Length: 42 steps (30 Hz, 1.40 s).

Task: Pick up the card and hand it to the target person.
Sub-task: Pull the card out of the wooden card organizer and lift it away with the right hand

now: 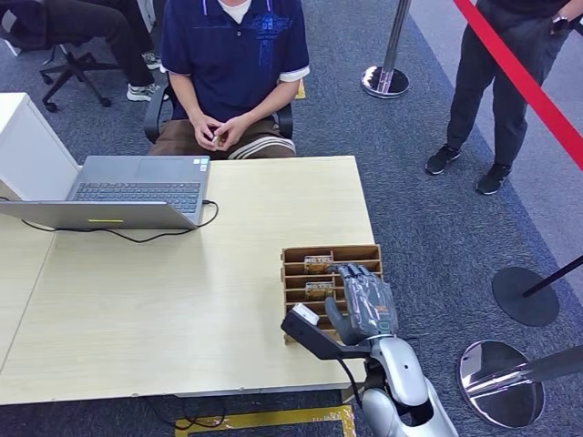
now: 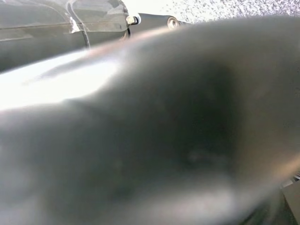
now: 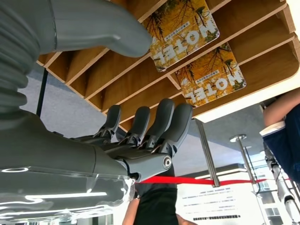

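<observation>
The right hand [image 1: 363, 305] hangs over the wooden card rack [image 1: 295, 273], which serves here as the landmark. In the right wrist view the fingers [image 3: 161, 124] are spread, bent only a little, with the thumb [image 3: 106, 28] held well apart from them, and nothing lies between them: the hand is empty. It covers the rack's near right part; the fingertips reach toward the middle slots.

Two hotel cards stand in the rack. One card [image 1: 318, 264] sits in a far slot, the other card [image 1: 319, 290] in a slot nearer the robot, just beside the fingertips on the hand's left. Each card lies with its long axis along its slot, running across the rack from side to side. The nearer card looks the likelier pick, since the fingers need only shift slightly left and down to close on its upper edge, thumb on one face and fingers on the other.

The left wrist view is a blur, so I cannot tell how the left hand stands.

The seated person [image 1: 233, 55] waits beyond the rack, across the table [image 1: 172, 300], hands together in the lap.
</observation>
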Each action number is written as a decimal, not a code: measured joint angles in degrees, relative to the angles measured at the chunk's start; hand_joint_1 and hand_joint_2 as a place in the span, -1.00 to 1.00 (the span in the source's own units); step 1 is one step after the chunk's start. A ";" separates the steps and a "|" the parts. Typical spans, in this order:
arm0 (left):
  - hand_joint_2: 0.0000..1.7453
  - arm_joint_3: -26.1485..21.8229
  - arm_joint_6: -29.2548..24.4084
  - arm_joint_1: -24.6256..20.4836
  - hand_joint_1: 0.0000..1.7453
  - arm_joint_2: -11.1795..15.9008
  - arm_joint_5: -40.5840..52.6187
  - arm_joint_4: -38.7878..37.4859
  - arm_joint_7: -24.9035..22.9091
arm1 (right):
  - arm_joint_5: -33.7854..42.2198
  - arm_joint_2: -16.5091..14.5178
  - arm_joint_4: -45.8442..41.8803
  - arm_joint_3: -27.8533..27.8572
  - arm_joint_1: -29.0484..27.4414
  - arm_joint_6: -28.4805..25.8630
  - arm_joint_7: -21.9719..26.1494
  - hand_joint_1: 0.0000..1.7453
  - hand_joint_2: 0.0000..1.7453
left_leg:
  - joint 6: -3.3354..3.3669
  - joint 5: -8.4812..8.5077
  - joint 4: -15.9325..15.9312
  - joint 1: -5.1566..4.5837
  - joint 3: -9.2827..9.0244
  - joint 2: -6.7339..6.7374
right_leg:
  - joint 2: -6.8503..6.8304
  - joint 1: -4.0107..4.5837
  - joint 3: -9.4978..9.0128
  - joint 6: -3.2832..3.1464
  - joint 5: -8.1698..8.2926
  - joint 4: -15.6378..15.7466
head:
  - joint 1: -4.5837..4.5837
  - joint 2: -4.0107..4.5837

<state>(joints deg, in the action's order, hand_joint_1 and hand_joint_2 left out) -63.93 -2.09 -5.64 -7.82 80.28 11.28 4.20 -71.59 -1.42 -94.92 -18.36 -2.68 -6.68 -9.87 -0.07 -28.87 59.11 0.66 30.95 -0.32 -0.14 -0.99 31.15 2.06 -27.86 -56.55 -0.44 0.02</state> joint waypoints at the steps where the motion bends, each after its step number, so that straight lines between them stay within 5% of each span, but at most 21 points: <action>1: -1.00 0.00 0.02 0.00 -1.00 0.00 0.00 0.00 -0.01 | 0.10 0.00 0.01 0.00 0.13 0.04 0.07 -0.12 1.00 | 0.00 0.00 0.00 0.00 0.00 0.00 | 0.00 0.00 0.00 0.00 0.00 0.00 | 0.00 0.00; 18: -1.00 0.02 0.06 -0.02 -1.00 -0.35 0.00 0.00 -0.39 | 3.11 -0.23 4.53 -3.30 5.52 1.40 1.35 -0.07 1.00 | 0.00 0.01 0.00 0.00 0.00 -0.01 | -0.01 0.00 0.00 0.00 0.00 0.00 | 0.01 0.00; 42: -1.00 0.02 -0.13 -0.02 -1.00 -0.35 0.00 0.00 -0.40 | 4.49 0.13 6.31 -3.34 6.02 0.64 1.22 0.07 1.00 | 0.00 0.01 0.00 0.00 -0.01 -0.01 | 0.00 0.00 0.00 0.00 0.00 0.00 | 0.00 -0.01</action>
<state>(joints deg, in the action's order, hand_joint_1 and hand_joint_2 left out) -63.91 -2.22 -5.67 -8.17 80.28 11.28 3.80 -67.10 -1.30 -88.61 -21.70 3.33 -6.03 -8.66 -0.07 -28.87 59.11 0.66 30.94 -0.32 -0.14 -0.99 31.15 2.06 -27.86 -56.56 -0.44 0.01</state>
